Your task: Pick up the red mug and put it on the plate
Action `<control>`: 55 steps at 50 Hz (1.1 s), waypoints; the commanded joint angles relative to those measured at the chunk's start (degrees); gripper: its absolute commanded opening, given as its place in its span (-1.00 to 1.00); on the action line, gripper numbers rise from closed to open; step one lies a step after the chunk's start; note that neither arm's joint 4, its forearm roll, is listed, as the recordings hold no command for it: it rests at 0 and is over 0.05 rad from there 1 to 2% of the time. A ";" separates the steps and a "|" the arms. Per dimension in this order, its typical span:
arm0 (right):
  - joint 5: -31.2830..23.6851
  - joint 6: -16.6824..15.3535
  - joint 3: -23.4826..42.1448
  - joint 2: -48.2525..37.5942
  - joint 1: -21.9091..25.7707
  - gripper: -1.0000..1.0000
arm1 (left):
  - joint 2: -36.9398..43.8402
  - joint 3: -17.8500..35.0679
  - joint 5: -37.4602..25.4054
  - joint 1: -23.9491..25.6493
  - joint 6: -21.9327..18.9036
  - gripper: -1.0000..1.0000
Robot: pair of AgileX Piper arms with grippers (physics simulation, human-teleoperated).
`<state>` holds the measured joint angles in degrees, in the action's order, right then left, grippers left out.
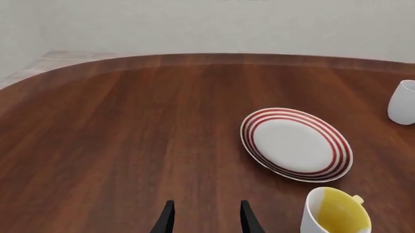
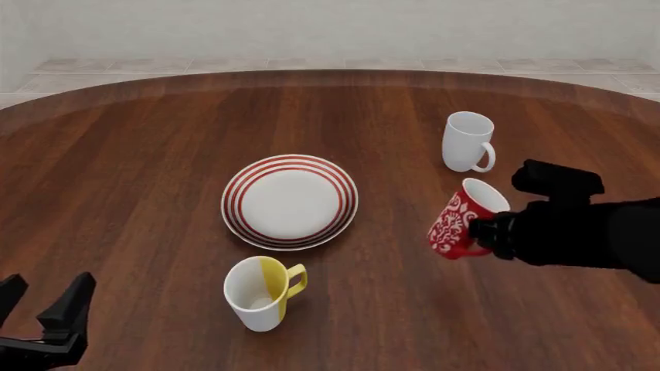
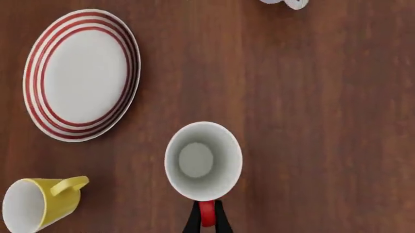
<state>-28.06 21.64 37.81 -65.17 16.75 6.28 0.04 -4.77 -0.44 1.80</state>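
The red mug [image 2: 460, 222] with its white floral pattern hangs tilted above the table at the right, held by its red handle in my right gripper [image 2: 481, 235], which is shut on it. From the right wrist view I look into the mug's white inside [image 3: 203, 160], with my right gripper [image 3: 206, 217] clamped on the handle. The plate [image 2: 290, 201], white with red rings, lies at the table's middle, to the left of the mug, bare [image 3: 81, 73] [image 1: 297, 143]. My left gripper [image 2: 39, 305] stands open near the front left corner [image 1: 205, 218], holding nothing.
A white-and-yellow mug [image 2: 261, 292] stands in front of the plate [image 1: 336, 212] [image 3: 44, 203]. A plain white mug [image 2: 467, 141] stands behind the red mug, at the back right [image 1: 404, 102]. The round wooden table's far edge [image 2: 330, 76] curves across the back.
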 commanded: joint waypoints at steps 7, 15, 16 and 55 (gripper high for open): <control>-12.23 -13.16 21.67 -13.43 -1.16 -1.00 | 1.67 -0.03 2.26 0.52 0.44 1.00; -18.27 -26.55 29.92 -20.39 -7.82 -1.00 | 1.38 -0.02 2.30 0.29 0.45 1.00; -18.74 -27.71 30.64 -20.96 -8.56 -1.00 | 1.34 -0.02 2.30 0.32 0.45 1.00; -15.78 -57.05 44.40 -33.32 -13.97 -1.00 | -3.41 -0.03 -2.65 -0.10 1.22 1.00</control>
<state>-46.81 -32.00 81.48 -96.37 0.40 4.52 0.01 -5.52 -0.52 2.84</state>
